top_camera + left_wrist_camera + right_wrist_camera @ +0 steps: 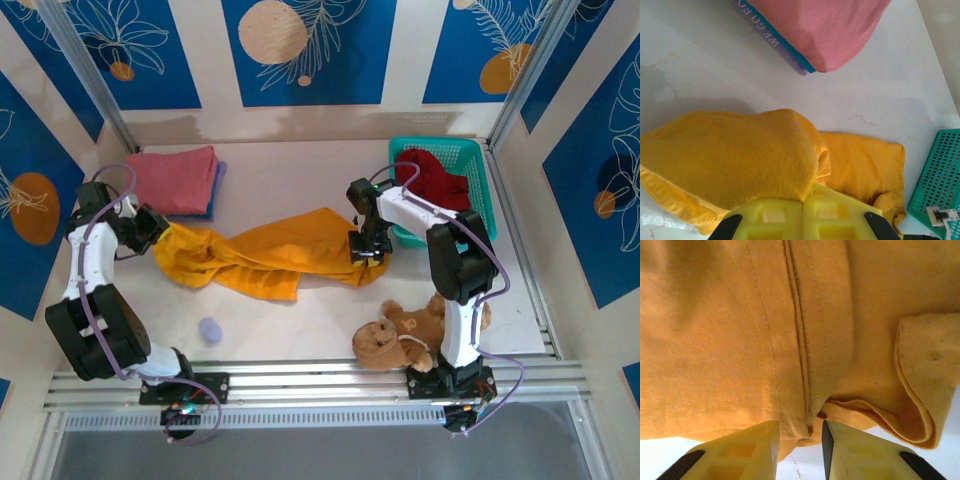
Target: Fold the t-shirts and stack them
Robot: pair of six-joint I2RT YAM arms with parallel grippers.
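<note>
The mustard-orange t-shirt [270,255] lies stretched and rumpled across the middle of the table. My left gripper [160,232] is shut on its left end, and in the left wrist view the cloth [730,160] bunches up out of the closed gripper [804,200]. My right gripper [368,255] is at the shirt's right end, open, with a stitched hem fold [805,390] hanging between its fingers [800,432]. The salmon-pink t-shirt [172,178] lies folded on the blue one [217,180] at the back left. The dark red t-shirt [435,178] is heaped in the basket.
The teal mesh basket [478,170] stands at the back right, just behind my right gripper. A brown teddy bear [400,335] lies at the front right beside the right arm's base. A small lavender object [209,330] sits at the front left.
</note>
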